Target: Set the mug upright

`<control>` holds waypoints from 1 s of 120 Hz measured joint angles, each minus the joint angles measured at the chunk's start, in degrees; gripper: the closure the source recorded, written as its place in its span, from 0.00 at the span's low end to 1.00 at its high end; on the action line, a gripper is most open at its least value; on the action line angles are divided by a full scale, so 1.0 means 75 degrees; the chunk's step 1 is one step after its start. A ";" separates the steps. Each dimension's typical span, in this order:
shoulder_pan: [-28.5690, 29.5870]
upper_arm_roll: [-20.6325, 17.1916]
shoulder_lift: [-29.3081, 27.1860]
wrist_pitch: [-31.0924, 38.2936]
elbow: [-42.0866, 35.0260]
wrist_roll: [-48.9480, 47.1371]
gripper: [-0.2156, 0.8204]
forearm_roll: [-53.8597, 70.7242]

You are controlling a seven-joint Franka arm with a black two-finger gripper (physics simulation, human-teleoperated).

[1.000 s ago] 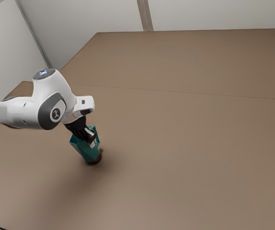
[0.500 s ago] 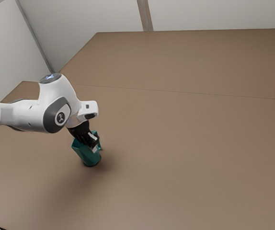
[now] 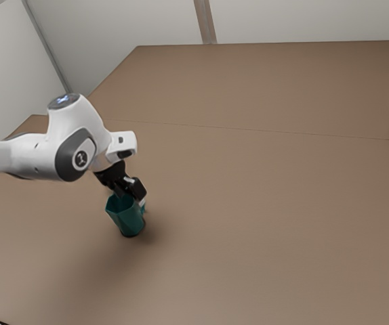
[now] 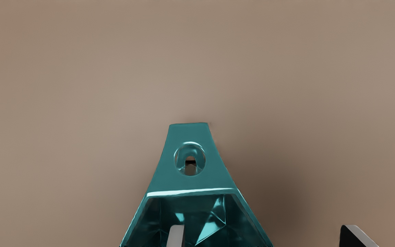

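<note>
Robot arm (image 3: 26, 157): white, rounded housing.
Dark grey joint cover (image 3: 66, 160) bears round marking (image 3: 80, 158); grey cap (image 3: 64, 101) carries bluish light; end effector (image 3: 132, 197) black, fingertips (image 4: 176, 236) pale grey.

From where I stand, I can't read any word or number. The white arm (image 3: 18, 156) carries a round badge (image 3: 80, 158) on the dark grey cap of its joint, with a pale mark too small for me to make out. On top of that joint, a dark disc (image 3: 63, 101) bears a bluish-white mark, also too small to read.
</note>
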 joint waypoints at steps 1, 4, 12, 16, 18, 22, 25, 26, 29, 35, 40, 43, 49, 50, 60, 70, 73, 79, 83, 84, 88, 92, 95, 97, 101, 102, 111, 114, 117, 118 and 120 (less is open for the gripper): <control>-0.0001 -0.0001 -0.0014 -0.0007 0.0004 0.0002 0.33 -0.0001; -0.0004 -0.0002 -0.0050 -0.0038 0.0025 0.0006 0.32 -0.0004; -0.0007 -0.0009 -0.0127 -0.0227 0.0176 0.0005 0.30 -0.0014; -0.0007 -0.0017 -0.0153 -0.0381 0.0309 -0.0012 0.29 -0.0017; -0.0007 -0.0023 -0.0160 -0.0468 0.0384 -0.0026 0.28 -0.0019; -0.0009 -0.0030 -0.0169 -0.0648 0.0510 -0.0062 0.27 -0.0021; -0.0009 -0.0033 -0.0166 -0.0799 0.0627 -0.0096 0.27 -0.0020; -0.0009 -0.0034 -0.0165 -0.0852 0.0669 -0.0108 0.27 -0.0020; -0.0002 -0.0051 -0.0155 -0.1021 0.0816 -0.0147 0.26 -0.0019; -0.0004 -0.0105 -0.0121 -0.1383 0.1142 -0.0231 0.26 -0.0015; 0.0005 -0.0127 -0.0100 -0.1693 0.1398 -0.0302 0.25 -0.0012; 0.0029 -0.0137 -0.0069 -0.1881 0.1549 -0.0346 0.25 -0.0010; 0.0094 -0.0187 0.0031 -0.2247 0.1875 -0.0427 0.24 -0.0008; 0.0100 -0.0196 0.0050 -0.2303 0.1925 -0.0440 0.24 -0.0008; 0.0250 -0.0338 0.0267 -0.2825 0.2409 -0.0558 0.24 -0.0005; 0.0373 -0.0468 0.0454 -0.3297 0.2891 -0.0662 0.24 0.0017; 0.0382 -0.0483 0.0497 -0.3426 0.3023 -0.0690 0.24 0.0029; 0.0392 -0.0498 0.0596 -0.3688 0.3326 -0.0745 0.23 0.0069; 0.0397 -0.0503 0.0653 -0.3865 0.3544 -0.0778 0.23 0.0091; 0.0398 -0.0504 0.0663 -0.3908 0.3591 -0.0786 0.23 0.0095; 0.0403 -0.0506 0.0691 -0.4083 0.3790 -0.0818 0.23 0.0110; 0.0406 -0.0506 0.0709 -0.4275 0.4012 -0.0848 0.23 0.0122; 0.0406 -0.0502 0.0719 -0.4420 0.4165 -0.0870 0.23 0.0129; 0.0407 -0.0501 0.0722 -0.4509 0.4247 -0.0883 0.23 0.0133; 0.0417 -0.0499 0.0729 -0.4667 0.4391 -0.0909 0.23 0.0142; 0.0421 -0.0499 0.0735 -0.4703 0.4431 -0.0915 0.23 0.0150; 0.0470 -0.0497 0.0775 -0.5022 0.4772 -0.0968 0.23 0.0241; 0.0487 -0.0497 0.0782 -0.5123 0.4888 -0.0984 0.23 0.0267; 0.0501 -0.0497 0.0787 -0.5223 0.5000 -0.1000 0.23 0.0288; 0.0506 -0.0497 0.0788 -0.5258 0.5039 -0.1005 0.23 0.0294; 0.0514 -0.0497 0.0789 -0.5324 0.5105 -0.1015 0.23 0.0304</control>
